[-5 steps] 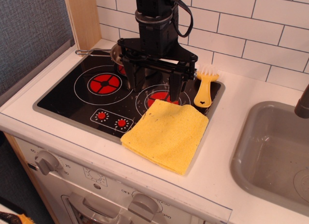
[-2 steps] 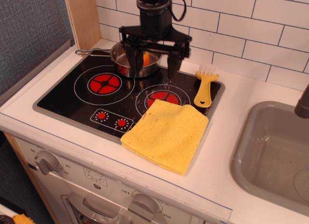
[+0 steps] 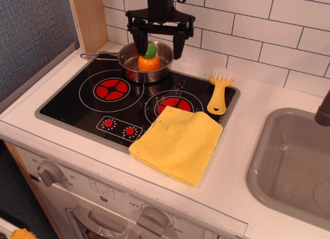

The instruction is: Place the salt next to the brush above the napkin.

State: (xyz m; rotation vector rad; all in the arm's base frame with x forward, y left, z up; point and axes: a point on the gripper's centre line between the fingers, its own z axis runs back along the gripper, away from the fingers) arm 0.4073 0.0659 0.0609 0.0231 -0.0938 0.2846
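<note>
The salt (image 3: 149, 59), an orange shaker with a green cap, stands upright inside a steel pot (image 3: 139, 73) at the back of the toy stove. My gripper (image 3: 158, 47) hangs open just above it, with one finger on each side of the green cap, empty. The yellow brush (image 3: 218, 94) lies on the stove's right edge, bristles toward the wall. The folded yellow napkin (image 3: 178, 142) lies in front of the brush, over the stove's front right corner.
The black stove top (image 3: 93, 107) has two red burners and two small red dials. The pot's handle (image 3: 95, 55) points left toward a wooden panel. A grey sink (image 3: 294, 167) lies at the right. A white tiled wall stands behind.
My gripper has sunk a little from above the napkin and moved back to the pot, uncovering the salt. The salt, brush and napkin have not moved.
</note>
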